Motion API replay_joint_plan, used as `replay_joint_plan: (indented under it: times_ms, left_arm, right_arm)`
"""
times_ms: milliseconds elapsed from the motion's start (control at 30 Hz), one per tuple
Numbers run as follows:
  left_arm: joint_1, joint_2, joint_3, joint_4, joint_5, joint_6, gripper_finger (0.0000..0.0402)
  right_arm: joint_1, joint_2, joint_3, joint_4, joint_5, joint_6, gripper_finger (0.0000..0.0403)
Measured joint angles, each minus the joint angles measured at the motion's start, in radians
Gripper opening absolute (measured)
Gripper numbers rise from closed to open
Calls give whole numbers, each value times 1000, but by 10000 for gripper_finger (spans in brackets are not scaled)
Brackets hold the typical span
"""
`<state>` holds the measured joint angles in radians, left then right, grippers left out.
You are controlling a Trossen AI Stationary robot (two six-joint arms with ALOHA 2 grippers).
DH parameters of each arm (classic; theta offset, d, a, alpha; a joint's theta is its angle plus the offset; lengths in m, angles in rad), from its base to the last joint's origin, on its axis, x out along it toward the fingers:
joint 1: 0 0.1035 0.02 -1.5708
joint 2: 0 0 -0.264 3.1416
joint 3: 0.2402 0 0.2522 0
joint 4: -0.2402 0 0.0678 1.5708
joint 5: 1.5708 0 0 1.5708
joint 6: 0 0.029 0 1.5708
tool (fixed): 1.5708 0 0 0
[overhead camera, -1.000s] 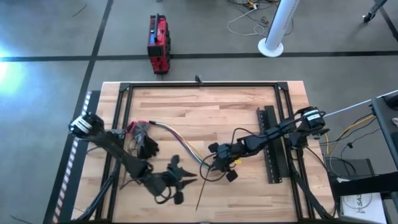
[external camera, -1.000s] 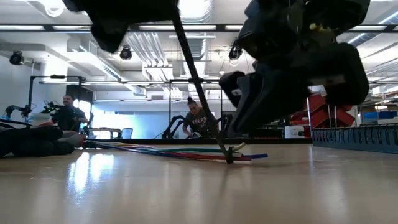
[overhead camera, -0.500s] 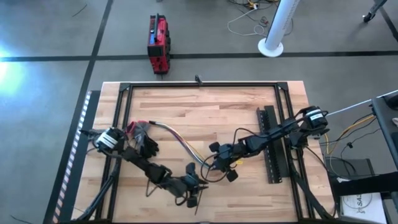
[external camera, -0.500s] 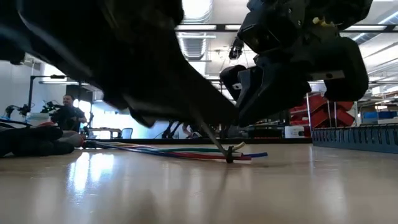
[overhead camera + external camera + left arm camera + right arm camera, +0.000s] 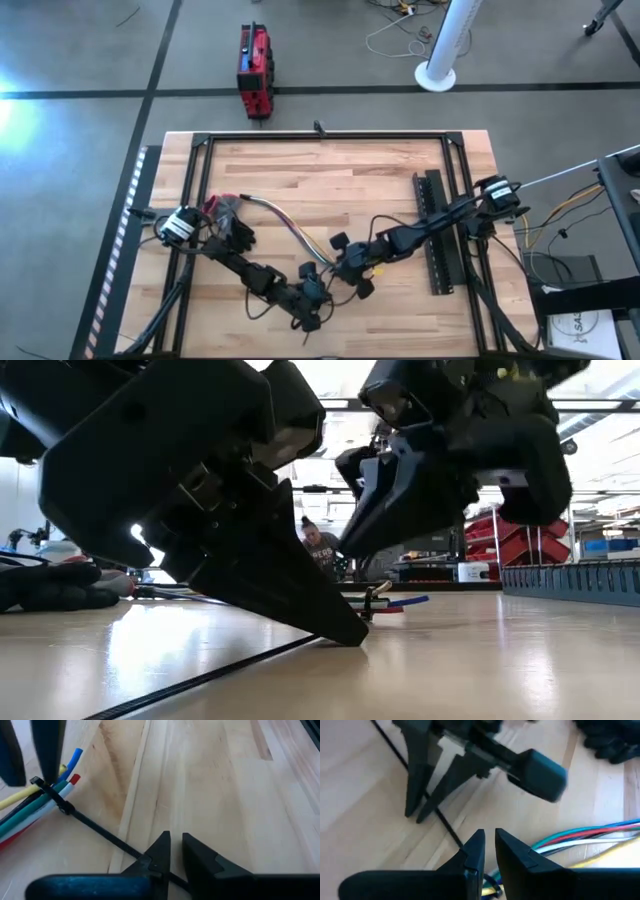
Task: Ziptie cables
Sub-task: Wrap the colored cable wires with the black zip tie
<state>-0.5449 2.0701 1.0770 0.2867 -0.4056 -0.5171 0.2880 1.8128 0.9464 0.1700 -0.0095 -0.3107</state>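
The cables [image 5: 285, 225], thin blue, green, white and yellow wires, curve across the table, and their free ends [image 5: 67, 767] lie near its middle. The ziptie [image 5: 100, 830] is looped round that end, and its thin black tail [image 5: 200, 682] lies flat on the table toward the near edge. My left gripper [image 5: 175, 836] is shut to a narrow slit and slants down onto the tail [image 5: 318, 292]. My right gripper [image 5: 489, 832], also shut to a slit, hangs just above the cable ends [image 5: 345, 550], clear of them. My left gripper comes down on the ziptie's tail [image 5: 137, 851], a short way out from the loop. It slants from the table's left, and its fingertips [image 5: 350, 636] meet the table. The tail runs under the fingers and across them, flat on the wood, and is not pinched between them.
A long black perforated bar [image 5: 435, 235] lies along the right side. A black frame [image 5: 320, 137] edges the table. A dark clump with red parts [image 5: 230, 222] sits at the cables' far-left end. One person shows beyond the table.
My left gripper has moved toward the table's right edge and down to the table beside the cable ends. The ziptie's tail, which stood up slanting from the bundle, now lies flat on the table. My right gripper has risen a little and shifted slightly toward the near-left.
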Motion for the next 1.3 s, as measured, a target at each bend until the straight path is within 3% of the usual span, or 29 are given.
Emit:
replay_joint_plan:
  times_ms: [133,500,667,833,933,1300]
  left_arm:
    - [-5,0,-4,-3,5,0,22]
    - [-13,-9,-11,-11,23,23,21]
    - [-16,-69,-18,-57,40,62,24]
    - [-22,-138,-14,-57,-119,63,22]
    - [-22,-132,-16,-52,-180,63,22]
    - [-20,-34,-14,-115,-182,-51,22]
  right_arm:
    - [4,47,80,-164,38,-7,25]
    - [13,176,253,-396,29,19,12]
    - [15,194,271,-411,35,33,11]
    - [15,194,270,-412,31,40,11]
    - [15,194,269,-413,32,49,11]
    - [15,195,273,-419,29,57,11]
